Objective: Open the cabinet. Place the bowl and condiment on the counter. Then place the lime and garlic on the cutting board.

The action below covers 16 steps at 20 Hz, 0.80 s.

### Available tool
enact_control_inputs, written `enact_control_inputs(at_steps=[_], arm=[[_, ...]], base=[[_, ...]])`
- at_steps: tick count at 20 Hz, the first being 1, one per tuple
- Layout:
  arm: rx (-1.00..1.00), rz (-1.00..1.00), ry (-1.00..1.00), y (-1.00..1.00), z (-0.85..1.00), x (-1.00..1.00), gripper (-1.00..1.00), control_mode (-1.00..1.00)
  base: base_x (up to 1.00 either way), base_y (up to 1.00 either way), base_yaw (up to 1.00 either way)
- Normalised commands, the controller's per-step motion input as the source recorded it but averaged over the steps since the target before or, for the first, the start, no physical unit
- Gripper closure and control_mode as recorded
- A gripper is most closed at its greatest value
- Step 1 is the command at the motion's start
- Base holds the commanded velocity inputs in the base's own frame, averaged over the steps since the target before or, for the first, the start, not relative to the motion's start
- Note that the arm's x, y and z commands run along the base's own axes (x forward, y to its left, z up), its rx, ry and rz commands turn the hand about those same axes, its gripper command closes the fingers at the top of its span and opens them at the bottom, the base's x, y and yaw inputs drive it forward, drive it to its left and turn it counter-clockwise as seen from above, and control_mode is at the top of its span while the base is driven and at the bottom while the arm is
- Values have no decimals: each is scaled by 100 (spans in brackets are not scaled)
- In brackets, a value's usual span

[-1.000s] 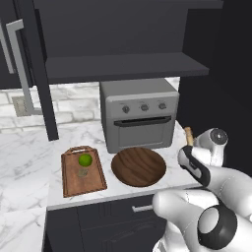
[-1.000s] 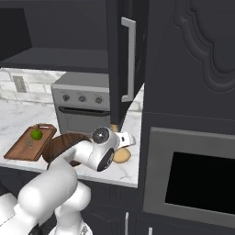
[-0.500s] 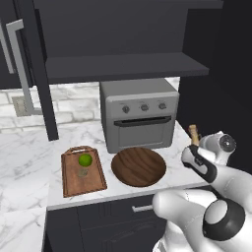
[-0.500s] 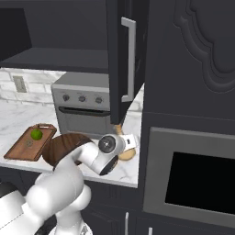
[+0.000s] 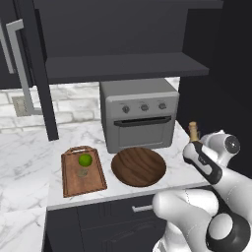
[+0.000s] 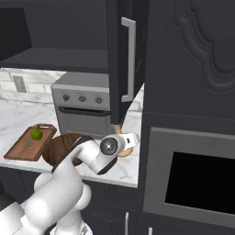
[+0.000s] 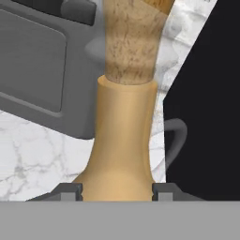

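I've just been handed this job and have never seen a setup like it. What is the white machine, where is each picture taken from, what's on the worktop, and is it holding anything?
The white machine is a robot arm on a driving base. Two cameras ride behind it, left and right; the third looks along its gripper.

On the marble counter stand a grey toaster oven, a wooden bowl and a cutting board carrying the lime and the garlic. The cabinet above is open.

The hand view shows the gripper's fingertips on either side of the tan condiment bottle, apparently gripping it.
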Motion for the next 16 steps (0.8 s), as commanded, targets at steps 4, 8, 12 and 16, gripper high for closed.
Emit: enact_control_inputs(at_steps=[4, 8, 12, 16], arm=[[0, 0, 0, 52, -70, 0, 100, -100], [0, 0, 0, 45, -77, 0, 100, -100], [0, 0, -1, 37, -83, 0, 100, -100], [0, 0, -10, 33, -76, 0, 100, -100]], base=[[0, 0, 0], [0, 0, 0], [0, 0, 0], [0, 0, 0]])
